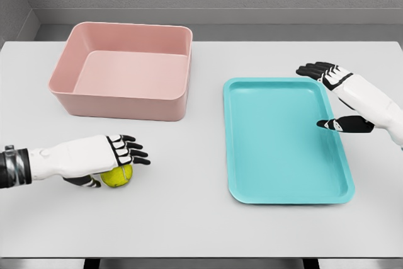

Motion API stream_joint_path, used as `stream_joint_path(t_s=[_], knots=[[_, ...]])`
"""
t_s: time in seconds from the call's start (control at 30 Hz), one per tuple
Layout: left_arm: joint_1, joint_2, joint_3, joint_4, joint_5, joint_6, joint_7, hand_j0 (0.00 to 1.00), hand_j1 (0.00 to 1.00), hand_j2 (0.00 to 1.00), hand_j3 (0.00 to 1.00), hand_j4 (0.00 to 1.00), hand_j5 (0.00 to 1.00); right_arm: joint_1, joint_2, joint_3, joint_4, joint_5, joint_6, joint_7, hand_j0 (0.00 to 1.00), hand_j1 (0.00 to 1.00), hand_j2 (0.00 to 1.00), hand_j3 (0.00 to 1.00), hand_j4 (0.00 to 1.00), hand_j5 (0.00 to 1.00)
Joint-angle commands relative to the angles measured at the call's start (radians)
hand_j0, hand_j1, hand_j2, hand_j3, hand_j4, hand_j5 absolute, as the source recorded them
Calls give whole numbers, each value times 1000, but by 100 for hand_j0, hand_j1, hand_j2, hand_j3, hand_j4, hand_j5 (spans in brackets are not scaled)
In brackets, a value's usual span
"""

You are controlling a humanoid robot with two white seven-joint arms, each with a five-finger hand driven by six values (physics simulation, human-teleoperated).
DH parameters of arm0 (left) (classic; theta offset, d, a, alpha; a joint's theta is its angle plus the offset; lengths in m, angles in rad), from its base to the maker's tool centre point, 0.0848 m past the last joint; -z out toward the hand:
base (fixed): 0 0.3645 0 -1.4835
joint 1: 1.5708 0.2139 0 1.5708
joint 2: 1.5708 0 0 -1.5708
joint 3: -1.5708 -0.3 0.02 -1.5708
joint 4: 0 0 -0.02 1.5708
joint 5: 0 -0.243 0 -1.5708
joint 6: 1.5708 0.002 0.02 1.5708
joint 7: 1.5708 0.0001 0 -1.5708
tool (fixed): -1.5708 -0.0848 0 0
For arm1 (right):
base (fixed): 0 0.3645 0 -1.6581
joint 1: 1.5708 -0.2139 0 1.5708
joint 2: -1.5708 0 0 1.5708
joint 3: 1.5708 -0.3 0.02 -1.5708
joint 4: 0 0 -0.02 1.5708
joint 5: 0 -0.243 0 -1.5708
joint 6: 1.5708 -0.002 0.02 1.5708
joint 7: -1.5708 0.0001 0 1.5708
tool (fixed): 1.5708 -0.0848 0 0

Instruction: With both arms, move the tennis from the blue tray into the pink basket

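Observation:
A yellow-green tennis ball (117,176) rests on the white table at the lower left, between the pink basket and the table's front edge. My left hand (116,159) lies over it, open, fingers spread out past it, not gripping it yet. The pink basket (119,99) stands at the back left and holds nothing. The blue tray (277,196) lies to the right of the middle, with nothing on it. My right hand (324,96) hovers over the tray's right rim, fingers spread and holding nothing.
The white table (189,218) carries only the basket, the tray and the tennis ball. A grey wall runs behind its far edge.

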Motion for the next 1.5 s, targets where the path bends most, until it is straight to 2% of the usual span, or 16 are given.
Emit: stream_joint_path(t_s=[0.0, 0.33, 0.4, 0.5, 0.57, 0.67, 0.83, 1.1, 1.47], knots=[[0, 2, -9, 0, 6, 2, 0, 100, 100, 100, 100, 100, 100, 0, -1, 0, 0, -8, 3, -1, 100, 100, 100, 100, 100, 100], [-3, 1, -24, 1, 4, 2, 0, 100, 100, 100, 100, 100, 100, 0, -1, 0, 0, -8, 3, -1, 100, 100, 100, 100, 100, 100], [-3, 1, -30, 1, 4, 2, -23, 91, 91, 91, 91, 91, 91, 0, -1, 0, 0, -8, 3, -1, 100, 100, 100, 100, 100, 100], [-3, 2, -30, 1, 4, 2, -26, 85, 85, 85, 85, 85, 85, 0, -1, 0, -2, -8, 3, -1, 100, 100, 100, 100, 100, 100], [-3, 1, -30, 1, 3, 2, -46, 74, 74, 74, 74, 74, 74, 0, -1, 0, 0, -8, 3, -1, 100, 100, 100, 100, 100, 100], [-5, 2, -29, 1, 3, 2, -49, 64, 64, 64, 64, 64, 64, 0, -1, 0, -3, -9, 3, -1, 100, 100, 100, 100, 100, 100], [-12, 6, -29, 1, 6, 2, -63, 53, 53, 53, 53, 53, 53, 0, -1, 0, -2, -9, 3, -1, 100, 100, 100, 100, 100, 100], [-21, 10, -29, 0, 9, 2, -63, 52, 52, 52, 52, 52, 52, 0, -1, 0, -2, -9, 3, -1, 100, 100, 100, 100, 100, 100], [-83, 27, -30, 0, 19, 2, -63, 52, 52, 52, 52, 52, 52, 0, -1, 0, -2, -9, 3, -1, 100, 100, 100, 100, 100, 100]])
